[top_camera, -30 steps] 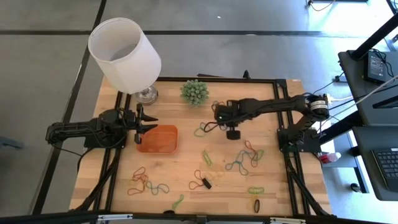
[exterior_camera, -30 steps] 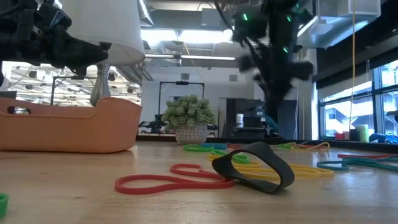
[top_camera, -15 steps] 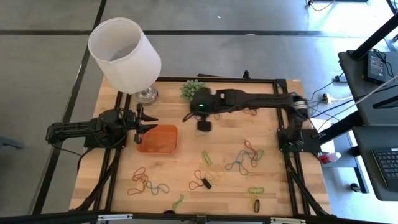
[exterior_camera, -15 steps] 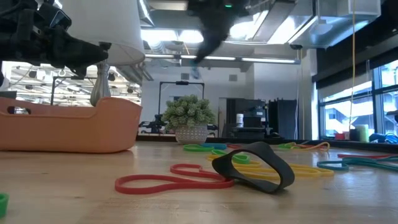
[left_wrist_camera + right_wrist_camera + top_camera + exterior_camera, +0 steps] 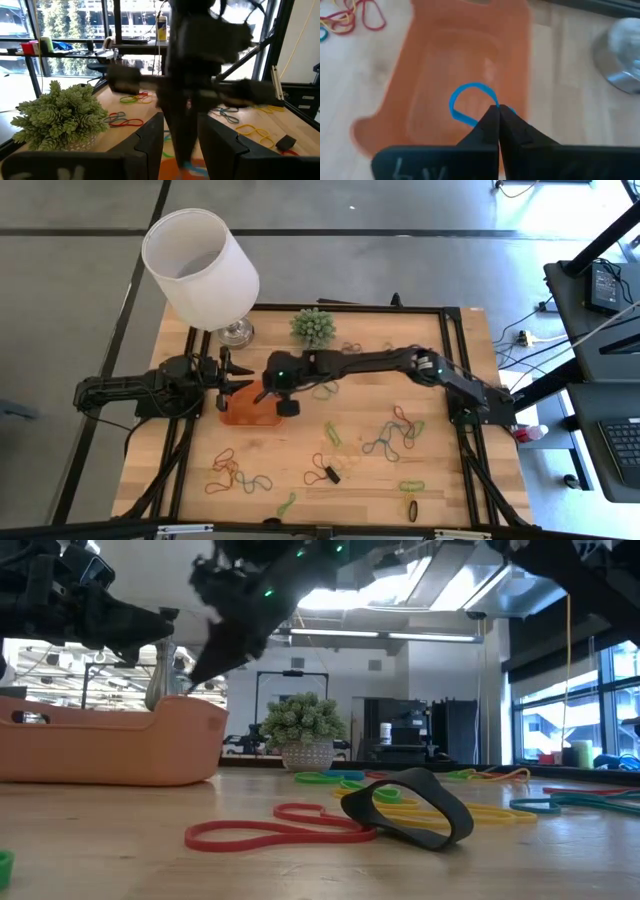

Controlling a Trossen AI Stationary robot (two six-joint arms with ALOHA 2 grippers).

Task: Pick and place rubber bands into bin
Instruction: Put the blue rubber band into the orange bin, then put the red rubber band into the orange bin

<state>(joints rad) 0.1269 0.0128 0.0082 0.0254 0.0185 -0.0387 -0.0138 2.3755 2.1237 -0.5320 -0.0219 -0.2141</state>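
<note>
The orange bin [image 5: 262, 412] sits left of the table's middle, flat on its base; it also shows in the low view [image 5: 110, 745] and the right wrist view [image 5: 435, 55]. My right gripper [image 5: 270, 392] hangs over the bin, shut on a blue rubber band [image 5: 465, 97]. My left gripper [image 5: 238, 378] waits open at the bin's left end, raised above it [image 5: 70, 610], its fingers [image 5: 150, 142] spread. Other rubber bands [image 5: 390, 435] lie loose on the wood, right of the bin and near the table's front edge [image 5: 238, 475]. My right gripper pinches the blue rubber band at one end of its loop [image 5: 493, 102] between its shut fingertips [image 5: 490, 122]. The fingers come from above, slanting down. The band is lifted clear over the bin's inside, its free loop standing out beyond the tips.
A white lampshade on a glass base [image 5: 200, 270] stands at the far-left corner, and a spiky green ball plant [image 5: 313, 327] near the far edge. A red band [image 5: 270, 830] and a black band [image 5: 410, 810] lie near the front. Black rails frame the table.
My right gripper has risen from the table's middle and swung toward the left edge, staying shut, until it hangs over the bin. The blue band has travelled with it.
</note>
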